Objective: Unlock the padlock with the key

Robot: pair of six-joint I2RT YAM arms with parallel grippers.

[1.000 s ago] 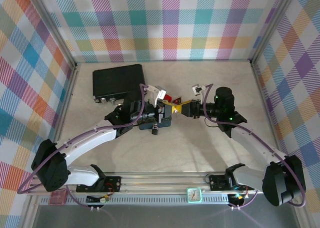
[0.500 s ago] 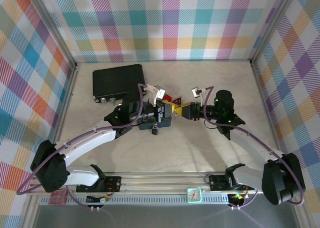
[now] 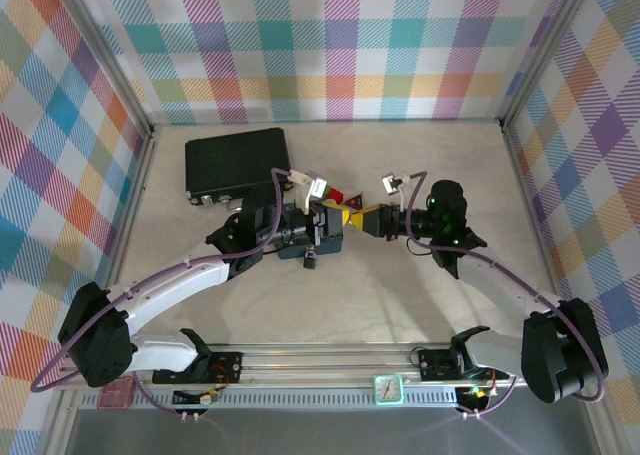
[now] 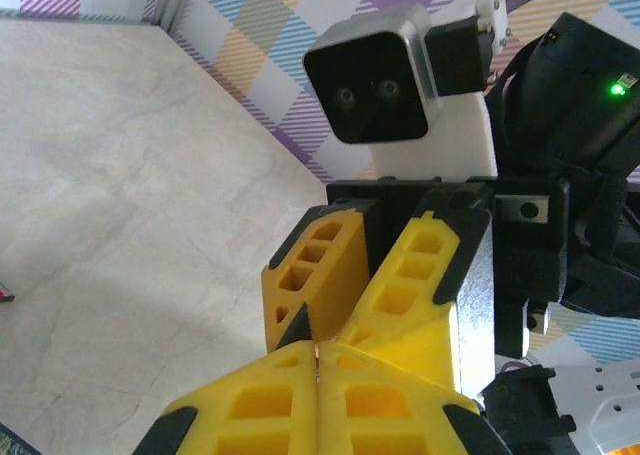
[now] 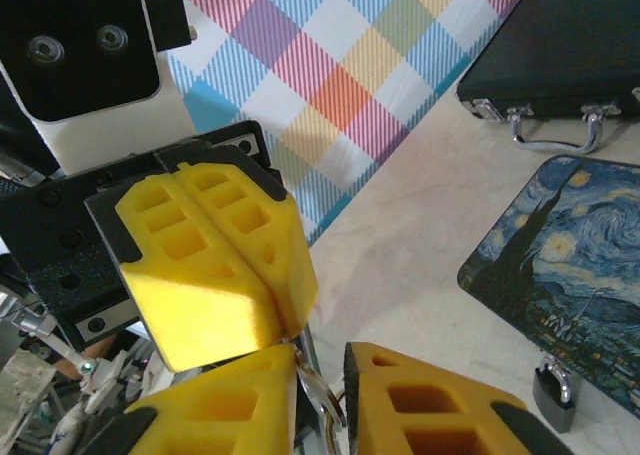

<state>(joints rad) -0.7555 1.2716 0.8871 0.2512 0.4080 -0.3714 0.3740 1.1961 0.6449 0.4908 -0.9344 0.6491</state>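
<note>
My two grippers meet tip to tip above the table, beside the blue swirl-painted box point(image 3: 300, 247). My left gripper point(image 4: 318, 360) is shut on the key point(image 4: 318, 353), which shows as a thin brass sliver between its tips. In the right wrist view the key's silvery head and ring point(image 5: 318, 390) stick out into the narrow gap of my right gripper point(image 5: 320, 360). The head lies against one finger point(image 5: 220, 405). Whether the jaws press on it is unclear. The padlock point(image 5: 553, 390) hangs shut at the box's front edge.
A black case point(image 3: 235, 163) with a silver handle point(image 5: 550, 125) lies at the back left, close behind the box. A dark red triangle point(image 3: 338, 196) sits just behind the grippers. Plaid walls enclose the table on three sides.
My right gripper's jaws have drawn closer together around the key's head. Both arms have barely shifted, and the left gripper has stayed shut.
</note>
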